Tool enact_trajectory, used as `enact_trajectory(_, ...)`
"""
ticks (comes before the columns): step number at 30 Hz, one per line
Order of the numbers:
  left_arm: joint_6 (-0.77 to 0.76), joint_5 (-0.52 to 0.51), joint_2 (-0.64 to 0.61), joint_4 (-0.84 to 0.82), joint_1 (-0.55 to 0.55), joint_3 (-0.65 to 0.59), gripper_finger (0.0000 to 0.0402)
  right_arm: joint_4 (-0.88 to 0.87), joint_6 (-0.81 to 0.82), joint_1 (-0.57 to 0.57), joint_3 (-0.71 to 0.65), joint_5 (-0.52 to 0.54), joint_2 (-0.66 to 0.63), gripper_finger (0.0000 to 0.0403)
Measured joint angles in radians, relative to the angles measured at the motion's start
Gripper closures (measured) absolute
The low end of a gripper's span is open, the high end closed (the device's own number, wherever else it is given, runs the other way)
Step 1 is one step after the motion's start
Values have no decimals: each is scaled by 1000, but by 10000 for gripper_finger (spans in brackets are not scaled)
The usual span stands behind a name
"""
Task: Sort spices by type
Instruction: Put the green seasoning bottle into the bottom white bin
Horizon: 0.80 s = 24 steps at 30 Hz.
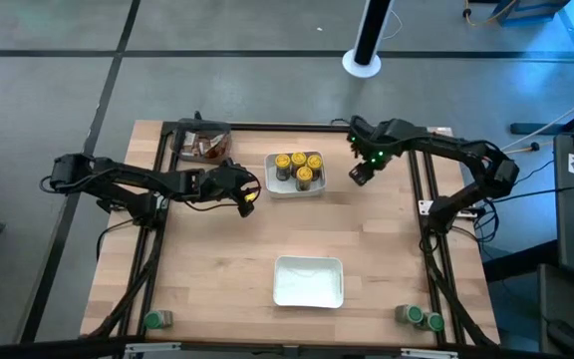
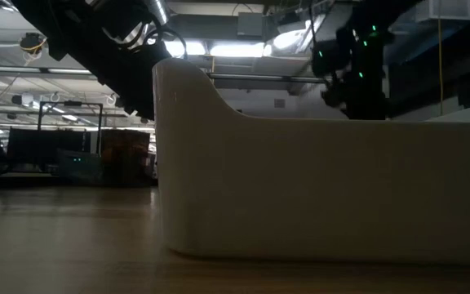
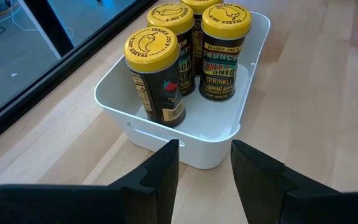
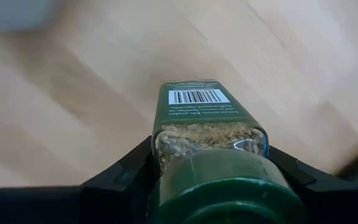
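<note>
Above wooden table (image 1: 217,259), right gripper (image 4: 207,165) clamps green-lidded jar (image 4: 207,140), apparently tilted.

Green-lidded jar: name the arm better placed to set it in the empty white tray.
Right. The right gripper already holds the green-lidded jar above the table, jaws shut on it. The left gripper is open and empty beside the tray of yellow-lidded jars. The empty tray lies between them.

Yellow-lidded jars (image 3: 185,56) in white tray (image 3: 120,112), beyond gaping left tool (image 3: 204,171).
</note>
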Motion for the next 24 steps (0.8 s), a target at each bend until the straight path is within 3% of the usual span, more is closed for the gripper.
enact_trajectory(14,0,0,0,0,0,0,265,-9,-5,420,212,-19,-1,196)
enact_trajectory(24,-3,0,0,-1,0,0,265,117,51,676,236,-45,1,196)
